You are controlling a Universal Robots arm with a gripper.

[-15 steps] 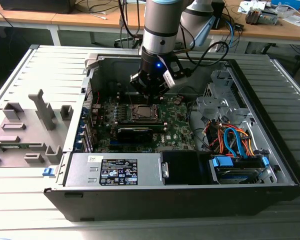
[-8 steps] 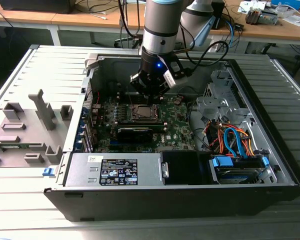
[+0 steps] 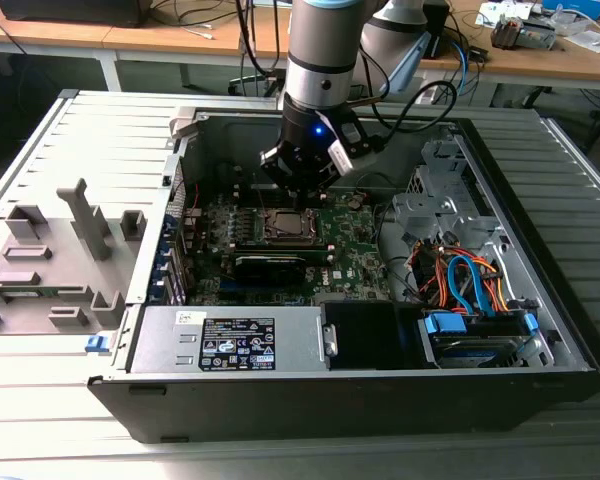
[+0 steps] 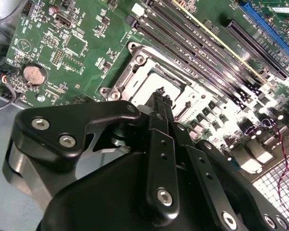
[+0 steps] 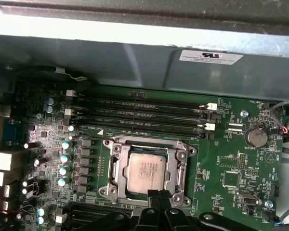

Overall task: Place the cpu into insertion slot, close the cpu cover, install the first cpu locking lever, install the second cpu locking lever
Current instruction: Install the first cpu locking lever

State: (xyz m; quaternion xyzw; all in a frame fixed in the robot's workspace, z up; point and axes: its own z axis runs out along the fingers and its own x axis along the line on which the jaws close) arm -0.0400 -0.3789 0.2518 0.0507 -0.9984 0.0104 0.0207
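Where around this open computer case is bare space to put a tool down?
Bare: the ribbed table at the exterior view's right of the computer case, and along its near side. Crowded: the insertion slot under the gripper, the cables.

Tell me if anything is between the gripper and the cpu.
Nothing visible is. In the first wrist view the gripper, its tips closed together, sits at the edge of the insertion slot, right beside the cpu lying in it.
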